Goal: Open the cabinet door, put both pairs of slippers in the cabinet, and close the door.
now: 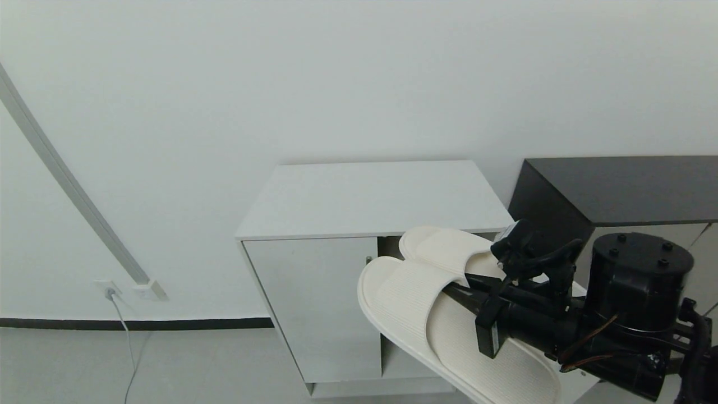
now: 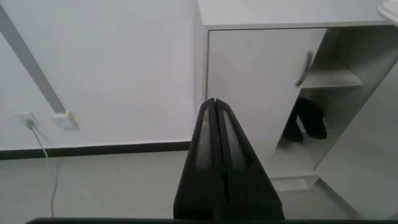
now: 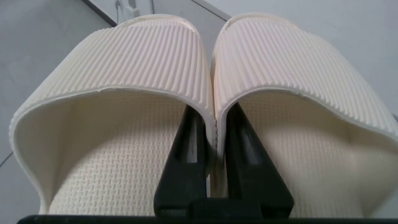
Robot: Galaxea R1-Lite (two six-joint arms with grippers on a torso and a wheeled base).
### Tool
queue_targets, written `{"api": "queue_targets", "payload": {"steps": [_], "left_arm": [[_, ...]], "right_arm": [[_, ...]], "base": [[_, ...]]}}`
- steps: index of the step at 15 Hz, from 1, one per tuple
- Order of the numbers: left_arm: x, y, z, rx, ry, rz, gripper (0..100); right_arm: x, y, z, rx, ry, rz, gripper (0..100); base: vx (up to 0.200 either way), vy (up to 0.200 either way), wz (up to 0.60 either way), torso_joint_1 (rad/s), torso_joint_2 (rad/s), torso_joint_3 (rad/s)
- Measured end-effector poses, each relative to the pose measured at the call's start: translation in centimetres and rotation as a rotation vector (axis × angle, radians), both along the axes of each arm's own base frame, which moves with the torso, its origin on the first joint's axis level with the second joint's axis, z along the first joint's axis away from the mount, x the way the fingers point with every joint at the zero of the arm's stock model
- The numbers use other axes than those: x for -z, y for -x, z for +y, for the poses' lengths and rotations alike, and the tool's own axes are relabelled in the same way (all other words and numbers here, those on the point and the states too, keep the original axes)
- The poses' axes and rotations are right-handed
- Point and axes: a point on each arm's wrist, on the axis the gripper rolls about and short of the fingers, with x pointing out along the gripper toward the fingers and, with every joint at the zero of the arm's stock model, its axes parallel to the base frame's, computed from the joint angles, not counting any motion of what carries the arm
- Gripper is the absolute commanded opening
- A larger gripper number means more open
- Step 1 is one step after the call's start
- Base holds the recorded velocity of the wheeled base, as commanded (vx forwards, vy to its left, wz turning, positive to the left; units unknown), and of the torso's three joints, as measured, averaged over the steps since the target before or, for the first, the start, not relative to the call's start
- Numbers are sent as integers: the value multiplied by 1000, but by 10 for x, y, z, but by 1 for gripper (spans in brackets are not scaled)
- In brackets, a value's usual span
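Right gripper (image 3: pixel 214 124) is clamped on a pair of cream ribbed slippers (image 3: pixel 149 74). Its two black fingers (image 3: pixel 186 155) reach in under the straps, one into each slipper, and pinch the two touching inner edges together between them. In the head view the pair (image 1: pixel 415 303) is held in the air in front of the white cabinet (image 1: pixel 370 196), toes pointing toward it and tilted slightly upward. One slipper lies beside the other, overlapping the cabinet's right-hand front.

Left gripper (image 2: pixel 215 102) has its fingers pressed flat together with nothing between them. It is held off to the side of the cabinet and well apart from it, pointing toward the closed left door (image 2: pixel 261 87).

That door carries a slim metal handle (image 2: pixel 303 67) at its inner edge. The cabinet's right half stands open, showing a white shelf (image 2: pixel 333 78). A dark pair of footwear (image 2: pixel 306 118) stands on the cabinet's bottom below that shelf; whether these are slippers cannot be told.

Just beside the cabinet, on its right, stands another cabinet, black with light doors. On the wall to the left, a grey cable duct (image 1: pixel 61 174) runs down at a slant to a wall socket (image 1: pixel 108 289), and a thin cable (image 1: pixel 130 348) hangs from there to the floor.
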Motion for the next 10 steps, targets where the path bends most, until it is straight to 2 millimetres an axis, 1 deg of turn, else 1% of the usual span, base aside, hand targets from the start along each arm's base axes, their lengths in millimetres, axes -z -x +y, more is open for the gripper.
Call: {"api": "queue_targets", "payload": {"steps": [10], "left_arm": [[0,0,0,-1,0,0,0]], "right_arm": [[5,1,-2,4,-1,28,0]], "base": [[0,0,0,0,0,0]]}}
